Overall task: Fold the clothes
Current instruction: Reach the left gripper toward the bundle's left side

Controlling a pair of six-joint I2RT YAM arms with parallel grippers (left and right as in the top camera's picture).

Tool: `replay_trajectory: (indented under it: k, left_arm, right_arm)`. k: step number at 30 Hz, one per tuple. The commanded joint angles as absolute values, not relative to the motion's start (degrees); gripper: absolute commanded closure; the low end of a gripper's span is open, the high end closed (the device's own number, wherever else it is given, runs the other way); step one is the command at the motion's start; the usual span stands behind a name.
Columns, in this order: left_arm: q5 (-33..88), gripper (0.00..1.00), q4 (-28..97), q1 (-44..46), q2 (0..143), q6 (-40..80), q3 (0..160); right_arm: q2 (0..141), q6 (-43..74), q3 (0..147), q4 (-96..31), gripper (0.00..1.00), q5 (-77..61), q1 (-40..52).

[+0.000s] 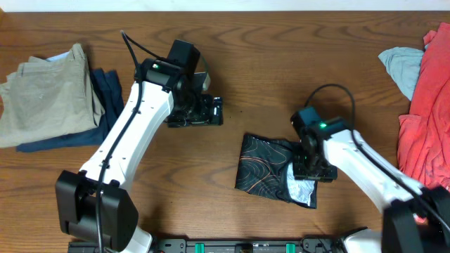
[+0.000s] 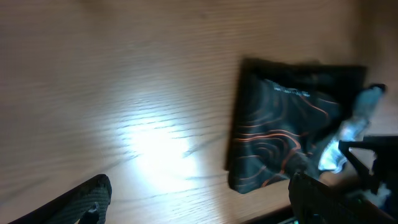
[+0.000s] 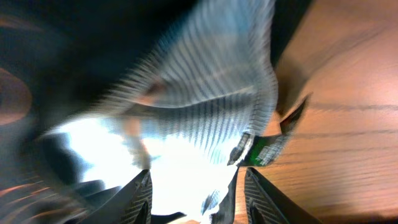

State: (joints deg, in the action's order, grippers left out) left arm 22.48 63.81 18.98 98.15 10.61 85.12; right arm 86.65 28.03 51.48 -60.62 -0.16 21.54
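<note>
Nearest the front edge of the table point(image 1: 211, 211), a little right of centre, the black jersey point(image 1: 264, 169) lies folded into a small flat packet, its orange contour lines facing up. Its right end is turned over, showing a pale, shiny inner side. The right gripper point(image 1: 311, 169) is down on that turned end. In the right wrist view its two fingers point(image 3: 140, 199) stand apart with pale ribbed mesh of the jersey point(image 3: 205, 93) bunched between them, but the view is blurred and I cannot tell whether they are pinching the cloth.

Further back and to the left, the left gripper point(image 1: 211, 110) hangs over bare wood, well apart from the jersey. Its own camera shows the jaws spread wide with nothing between them, and the jersey point(image 2: 273, 130) off to one side.

At the far left lie the khaki trousers point(image 1: 46, 95) on a navy garment point(image 1: 105, 98). At the far right edge are a red garment point(image 1: 429, 119) and a pale blue garment point(image 1: 404, 67).
</note>
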Motion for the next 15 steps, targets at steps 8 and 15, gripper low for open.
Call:
replay_trajectory:
  k: [8,15]
  left_arm:
    - [34.5,0.04,54.8,19.3,98.5,4.0,77.1]
    - [35.0,0.04,43.3,24.2,98.6,-0.7,75.2]
  right_arm:
    - [77.6,27.2,54.8,-64.0,0.69,0.6,17.2]
    - [77.7,27.1,51.9,-64.5,0.92,-6.4,17.3]
